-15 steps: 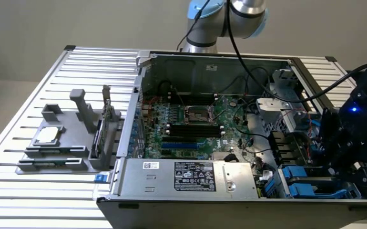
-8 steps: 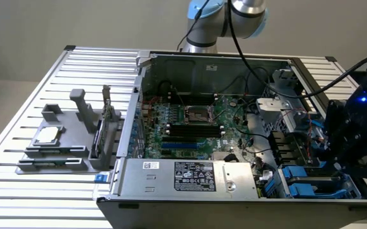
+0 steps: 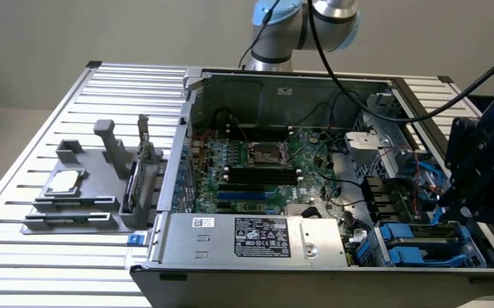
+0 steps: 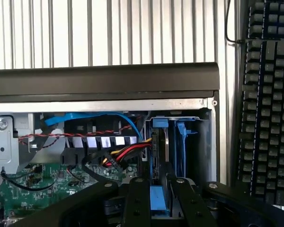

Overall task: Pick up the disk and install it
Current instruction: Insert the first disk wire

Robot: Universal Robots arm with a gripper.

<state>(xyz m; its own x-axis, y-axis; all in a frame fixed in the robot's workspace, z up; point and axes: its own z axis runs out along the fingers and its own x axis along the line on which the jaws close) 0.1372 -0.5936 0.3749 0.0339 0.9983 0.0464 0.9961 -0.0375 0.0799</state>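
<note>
Over the open computer case [image 3: 315, 160], one tool [image 4: 159, 189] part open and empty above one blue-railed disk [image 4: 159, 201], one keyboard [image 4: 267, 104] beside.

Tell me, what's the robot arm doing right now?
Gripper part open above the disk, nothing between its fingers. Poised at the drive bay of the computer case. Cables beside the bay.

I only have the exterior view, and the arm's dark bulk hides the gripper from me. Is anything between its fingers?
Observer: No. In the wrist view the gripper has nothing between its fingers.
Operator: What is it facing?
Observer: The blue-railed drive bay in the corner of the case.
Operator: Anything outside the case there?
Observer: A black keyboard lies just beyond the case wall.
</note>
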